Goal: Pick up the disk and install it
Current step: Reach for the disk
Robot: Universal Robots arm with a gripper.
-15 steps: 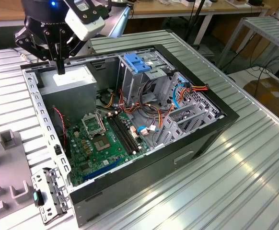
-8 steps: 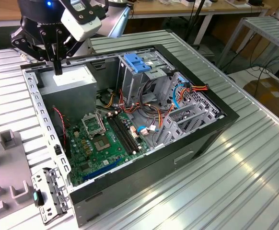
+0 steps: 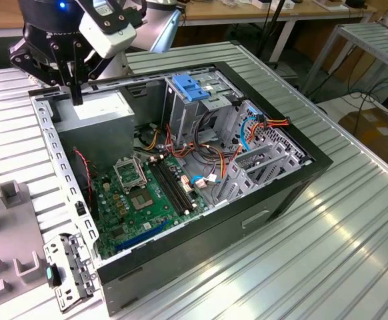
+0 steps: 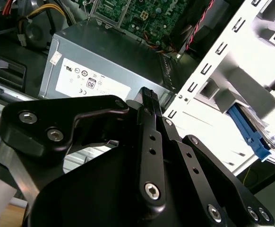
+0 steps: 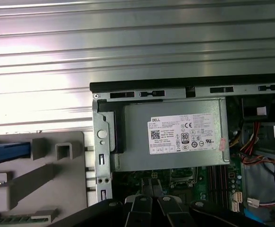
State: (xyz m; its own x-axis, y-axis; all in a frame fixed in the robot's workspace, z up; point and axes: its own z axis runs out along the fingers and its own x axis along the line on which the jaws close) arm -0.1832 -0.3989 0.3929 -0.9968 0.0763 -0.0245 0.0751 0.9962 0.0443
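Here's the gripper (image 3: 78, 92), fingers pressed together with nothing between them, hanging over the grey power supply (image 3: 97, 113) in a back corner of the open computer case (image 3: 274, 193). The fingertips point straight down at the supply's top near the case rim; I can't tell whether they touch it. The disk (image 5: 7, 152) shows its blue rail in the first wrist view. It lies on the grey fixture (image 5: 43, 179) on the tabletop (image 3: 354, 233), just outside the case's side wall and well apart from the gripper.
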